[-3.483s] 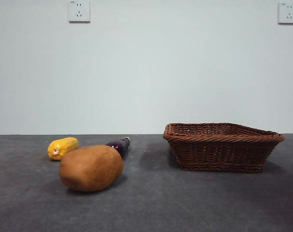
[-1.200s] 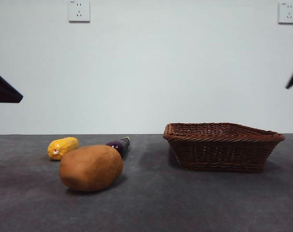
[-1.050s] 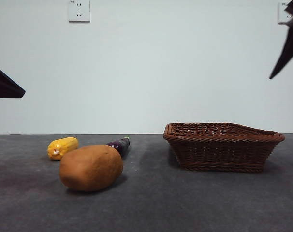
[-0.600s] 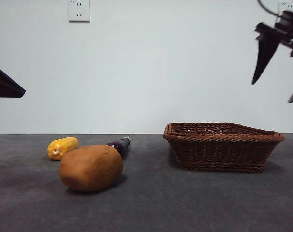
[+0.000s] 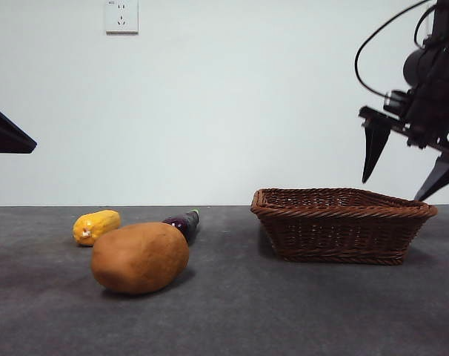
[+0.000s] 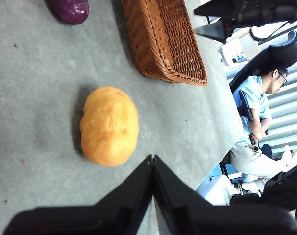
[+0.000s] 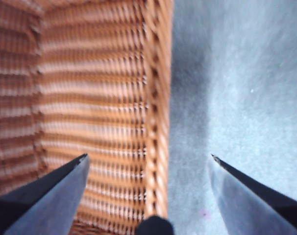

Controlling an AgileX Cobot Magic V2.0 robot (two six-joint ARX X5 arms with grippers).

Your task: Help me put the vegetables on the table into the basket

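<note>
- Right end effector (image 5: 402,182): positioned above the right-hand portion of the basket (image 5: 341,225) in the front view, clear of the rim, with its jaws spread wide and nothing between them. In the right wrist view, the end effector (image 7: 148,159) straddles one braided side wall of the basket (image 7: 89,107); one jaw is over the woven interior, the other over the bare counter (image 7: 246,88) outside it.
- Left end effector (image 6: 152,159): jaws pressed together with no gap, holding nothing. It hangs above the counter (image 6: 36,112) near the potato (image 6: 109,126) without touching it. In the front view, only a black tip (image 5: 6,136) is visible at the left edge, well above the counter (image 5: 232,311).
- Potato (image 5: 140,257): large, tan-brown, oval. It lies on its side on the counter, left of centre and nearest the front camera.
- Corn piece (image 5: 95,226): yellow, oblong. It lies on the counter behind and to the left of the potato, apart from it.
- Eggplant (image 5: 183,222): small, dark purple, with a green stem. It lies behind the potato on its right side, partly hidden by it. Contact between the two cannot be determined. In the left wrist view, only one purple end (image 6: 69,10) is visible.
- Basket: dark-brown wicker, shallow, with flared sides. It stands on the counter well to the right of the three vegetables. The portion of the interior seen from the right wrist contains only weave.
- Background: a wall socket (image 5: 121,16) is mounted on the white wall. A seated person (image 6: 254,117) appears beyond the counter in the left wrist view.
</note>
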